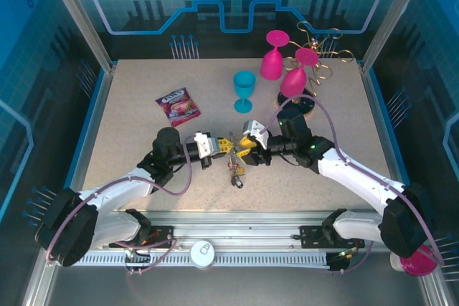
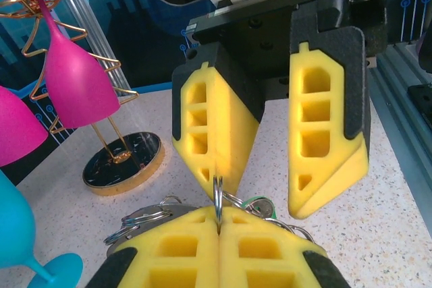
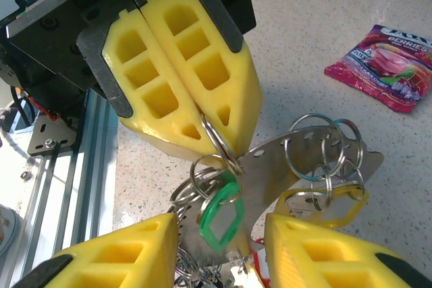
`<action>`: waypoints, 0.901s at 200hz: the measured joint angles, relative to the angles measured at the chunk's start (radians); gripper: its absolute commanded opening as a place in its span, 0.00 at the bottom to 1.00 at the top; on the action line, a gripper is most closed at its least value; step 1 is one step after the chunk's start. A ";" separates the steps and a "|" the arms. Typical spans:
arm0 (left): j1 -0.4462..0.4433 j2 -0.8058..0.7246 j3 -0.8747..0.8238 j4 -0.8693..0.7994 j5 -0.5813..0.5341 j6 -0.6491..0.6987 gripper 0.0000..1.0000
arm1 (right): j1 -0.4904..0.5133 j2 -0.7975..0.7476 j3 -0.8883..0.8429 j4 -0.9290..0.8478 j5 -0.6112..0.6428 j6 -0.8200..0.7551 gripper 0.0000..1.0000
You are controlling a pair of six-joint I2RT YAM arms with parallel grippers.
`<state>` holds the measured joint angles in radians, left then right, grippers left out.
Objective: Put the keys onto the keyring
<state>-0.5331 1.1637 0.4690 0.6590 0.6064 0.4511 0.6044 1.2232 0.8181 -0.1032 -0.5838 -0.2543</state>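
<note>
Pinching shut on a thin loop of the keyring (image 3: pixel 217 141), the left fingers (image 3: pixel 196 116) hold the bunch over the middle of the bench (image 1: pixel 143 141). Below it dangle the keys (image 3: pixel 219 217), one green-headed, one yellow-headed. The right fingers (image 1: pixel 247 145) stand half open around the bunch, clamping nothing.

The left end effector (image 1: pixel 216 147) meets the right end effector (image 1: pixel 245 142) over keys (image 1: pixel 235 171)
</note>
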 measured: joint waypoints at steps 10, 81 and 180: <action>0.000 0.000 0.000 0.005 0.000 -0.003 0.00 | 0.004 0.004 0.000 0.007 0.000 0.000 0.36; 0.000 0.000 0.000 0.005 0.005 -0.008 0.00 | 0.011 0.014 0.000 0.023 0.024 -0.008 0.20; 0.000 0.000 -0.001 0.045 0.019 -0.066 0.00 | 0.026 0.036 0.048 -0.055 0.071 -0.051 0.00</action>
<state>-0.5335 1.1641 0.4679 0.7040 0.6250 0.3847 0.6300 1.2594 0.8665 -0.1577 -0.5125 -0.3050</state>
